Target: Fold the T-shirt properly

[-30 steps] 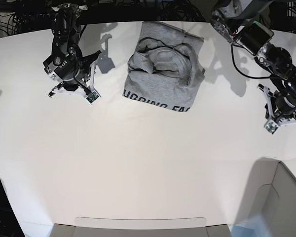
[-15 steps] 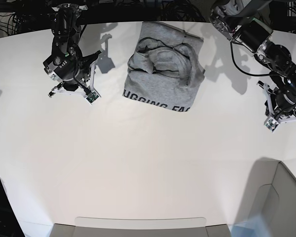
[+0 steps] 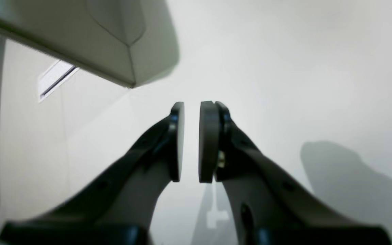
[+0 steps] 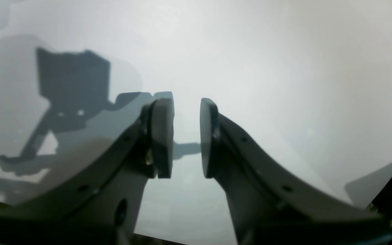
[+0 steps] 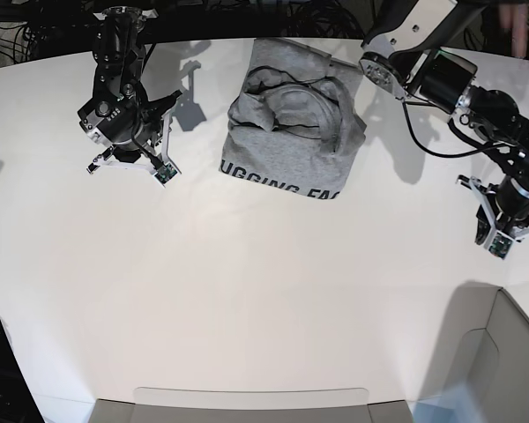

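The T-shirt [image 5: 294, 128] lay crumpled in a loose bundle at the far middle of the table [image 5: 247, 300], so the folding was not done. The 2 grippers, left gripper [image 3: 191, 141] and right gripper [image 4: 186, 137], flanked the T-shirt, narrowly parted and empty.

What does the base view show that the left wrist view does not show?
Only the base view shows the T-shirt, crumpled, with dark lettering along its near edge, and the right hand, empty beside it. Only the left wrist view shows the narrow gap between the left hand's pads, with nothing in it. Both show the white table, the left hand, and the pale bin at the table's corner.
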Robot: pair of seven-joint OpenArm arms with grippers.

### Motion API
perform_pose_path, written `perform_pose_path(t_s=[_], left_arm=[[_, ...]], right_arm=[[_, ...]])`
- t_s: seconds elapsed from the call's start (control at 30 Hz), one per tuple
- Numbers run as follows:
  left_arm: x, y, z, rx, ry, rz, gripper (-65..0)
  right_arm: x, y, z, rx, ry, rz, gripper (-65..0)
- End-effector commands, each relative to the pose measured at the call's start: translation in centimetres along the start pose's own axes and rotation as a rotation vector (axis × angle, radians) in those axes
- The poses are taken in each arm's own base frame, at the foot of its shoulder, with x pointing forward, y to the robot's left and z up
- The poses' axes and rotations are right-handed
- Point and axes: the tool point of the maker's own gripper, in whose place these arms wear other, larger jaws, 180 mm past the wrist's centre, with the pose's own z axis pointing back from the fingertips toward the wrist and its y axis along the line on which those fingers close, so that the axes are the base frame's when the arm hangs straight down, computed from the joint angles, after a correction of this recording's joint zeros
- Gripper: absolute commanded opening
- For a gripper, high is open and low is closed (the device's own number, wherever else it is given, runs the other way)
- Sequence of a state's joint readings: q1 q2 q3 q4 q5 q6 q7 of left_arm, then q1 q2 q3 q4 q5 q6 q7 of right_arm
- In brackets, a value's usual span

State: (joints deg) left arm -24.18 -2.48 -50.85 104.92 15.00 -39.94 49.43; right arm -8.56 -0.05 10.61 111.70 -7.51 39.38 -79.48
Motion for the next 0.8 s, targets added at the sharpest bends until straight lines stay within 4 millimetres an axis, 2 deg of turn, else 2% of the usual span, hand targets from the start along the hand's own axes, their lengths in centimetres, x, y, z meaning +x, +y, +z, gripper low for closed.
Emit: perform_pose_path(t_s=[0.0,0.17,0.37,0.77], left_arm=[[1.8,-0.1,0.1,-0.004,-0.058,0.011,-57.2],[1.8,-0.2,0.1,-0.008,-0.056,0.010,-57.2],[2.6,-2.3,-0.1,-0.058,-0.072,-0.038,-57.2],[2.6,-2.4,-0.2,-0.060,-0.068,-0.033,-57.2]], right_arm=[[0.8,-0.6,0.4,-0.020,-0.028,0.010,-50.6],[0.8,-0.6,0.4,-0.019,-0.028,0.009,-50.6],[0.8,-0.6,0.4,-0.018,-0.029,0.008,-50.6],[0.8,-0.5,0.4,-0.018,-0.030,0.006,-50.6]])
